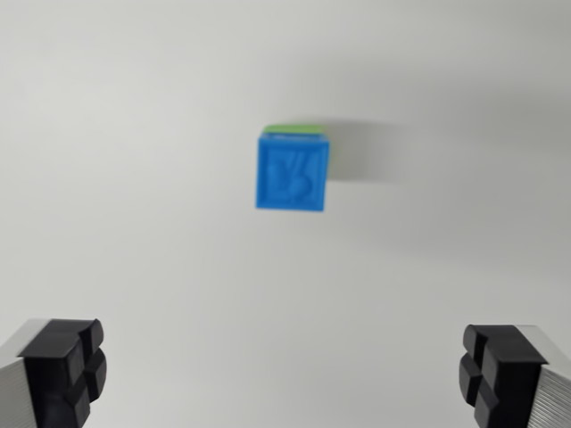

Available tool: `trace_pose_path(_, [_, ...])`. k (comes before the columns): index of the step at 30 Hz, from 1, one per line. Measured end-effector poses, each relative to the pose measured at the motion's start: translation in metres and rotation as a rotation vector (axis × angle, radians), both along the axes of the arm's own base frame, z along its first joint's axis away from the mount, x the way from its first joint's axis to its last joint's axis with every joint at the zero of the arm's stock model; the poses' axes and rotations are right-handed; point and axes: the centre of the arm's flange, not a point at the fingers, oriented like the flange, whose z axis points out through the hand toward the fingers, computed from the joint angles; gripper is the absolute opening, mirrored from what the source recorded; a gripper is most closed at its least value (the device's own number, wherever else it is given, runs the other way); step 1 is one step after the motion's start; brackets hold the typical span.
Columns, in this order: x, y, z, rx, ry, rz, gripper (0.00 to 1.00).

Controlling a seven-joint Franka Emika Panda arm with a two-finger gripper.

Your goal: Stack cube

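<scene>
Blue cube sits directly on top of a green cube, of which only a thin edge shows beyond the blue cube's far side, on a plain white surface. Gripper hangs above the blue cube, jaws spread wide, holding nothing. Stack appears placed. Recommended: lift straight away from the blue cube, no sideways drift, to avoid nudging it.

blue cube: matt plastic, embossed top | table: smooth matt white | fingertips: matt black rubber-like pads
</scene>
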Motion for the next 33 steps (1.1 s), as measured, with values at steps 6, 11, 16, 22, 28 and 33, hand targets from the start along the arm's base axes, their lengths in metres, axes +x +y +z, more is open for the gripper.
trace_pose_path(6, [0.0,0.0,0.011,0.0,0.0,0.0,1.0])
trace_pose_path(11, [0.0,0.0,0.015,0.0,0.0,0.0,1.0])
trace_pose_path(16, [0.0,0.0,0.015,0.0,0.001,0.0,1.0])
trace_pose_path(22, [0.0,0.0,0.015,0.0,0.001,0.0,1.0])
trace_pose_path(28, [0.0,0.0,0.015,0.0,0.001,0.0,1.0])
trace_pose_path(33, [0.0,0.0,0.015,0.0,0.001,0.0,1.0])
